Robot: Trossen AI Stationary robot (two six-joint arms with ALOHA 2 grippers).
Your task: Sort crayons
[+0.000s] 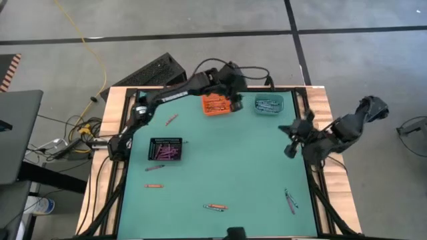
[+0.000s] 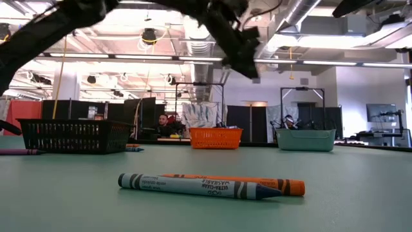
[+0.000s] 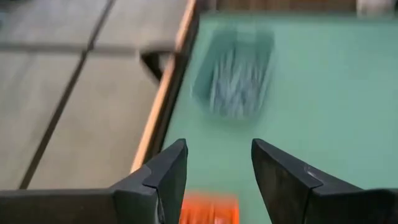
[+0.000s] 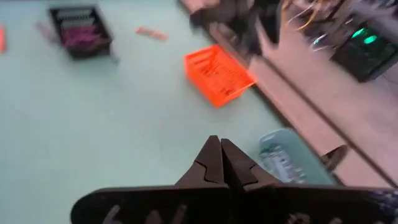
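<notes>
**Orange Bin Station: Fault Risks After Release**

Found left gripper [image 1: 235, 101] with fingers parted and nothing between them, poised over the orange bin [image 1: 215, 105] at the end nearest the teal bin [image 1: 268, 104], along the far edge of the table [image 1: 233, 160]. Found right gripper [image 1: 292, 148] pinched shut and empty, moving above the mat's right side. Located sorted crayons in the orange, teal and black bin [image 1: 165, 149]. Located unsorted crayons lying apart on the mat:

- pink crayon [image 1: 171, 120] between the black and orange bins;
- purple crayon [image 1: 155, 167] and orange crayon [image 1: 154, 185] near the left edge;
- orange-and-blue pair [image 1: 215, 207] by the near edge, touching side by side;
- blue-and-purple pair [image 1: 289, 200] towards the near right corner.

Judged the following faults likely:

1. Snagged bin wall on a low withdrawal; dragged or tipped a light bin as a result.
2. Mixed colours from one pinch on the touching pair, with a wrong crayon carried along.
3. Rolled stock off the near edge after a glancing touch, owing to round barrels.
4. Clashed arms if both reached for the right corner together.
</notes>
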